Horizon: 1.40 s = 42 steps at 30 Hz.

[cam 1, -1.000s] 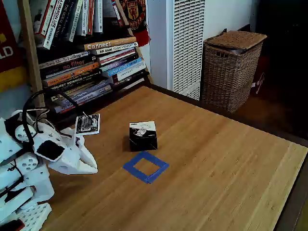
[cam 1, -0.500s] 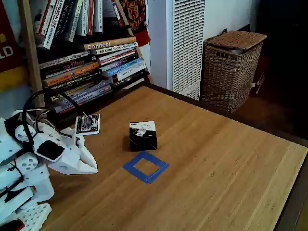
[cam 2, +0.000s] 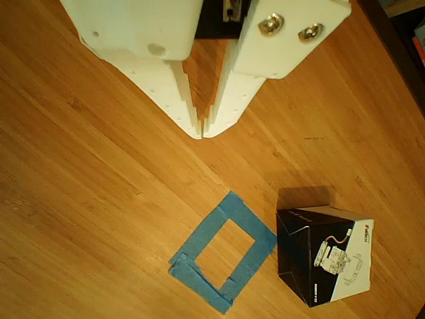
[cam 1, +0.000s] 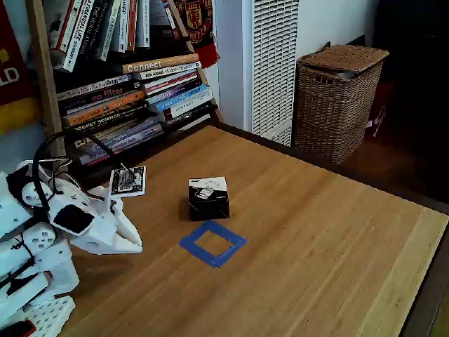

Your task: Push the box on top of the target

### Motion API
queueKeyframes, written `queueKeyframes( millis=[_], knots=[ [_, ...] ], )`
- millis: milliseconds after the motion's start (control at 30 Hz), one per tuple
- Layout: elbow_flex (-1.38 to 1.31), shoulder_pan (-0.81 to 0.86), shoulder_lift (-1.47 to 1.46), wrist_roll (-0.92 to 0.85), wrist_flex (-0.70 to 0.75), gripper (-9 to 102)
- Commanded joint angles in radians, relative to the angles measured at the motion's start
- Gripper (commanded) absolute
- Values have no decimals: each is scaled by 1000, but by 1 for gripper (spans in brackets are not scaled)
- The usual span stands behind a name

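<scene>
The box sits on the wooden table just beyond the blue tape target, close beside it and not inside. My gripper hovers well apart, jaws closed with tips together, holding nothing.

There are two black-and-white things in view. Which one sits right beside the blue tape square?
The small black cube-like box with the white printed top: it stands just behind the blue tape square, while the flat square thing nearer the bookshelf is the camera board on my gripper.
</scene>
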Motion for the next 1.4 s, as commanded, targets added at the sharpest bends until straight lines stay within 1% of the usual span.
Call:
queueKeyframes(
  millis=[0, 67, 367, 467, 700, 833, 1367],
  knots=[
    [2, 5, 12, 5, 5, 2],
    [2, 5, 12, 5, 5, 0],
    [2, 6, 12, 2, 5, 0],
    [2, 6, 12, -51, 2, 0],
    [-52, 9, 12, -77, -66, 0],
    [-72, 25, 12, -110, -80, 0],
    [-183, 38, 12, -121, -31, 0]
  ],
)
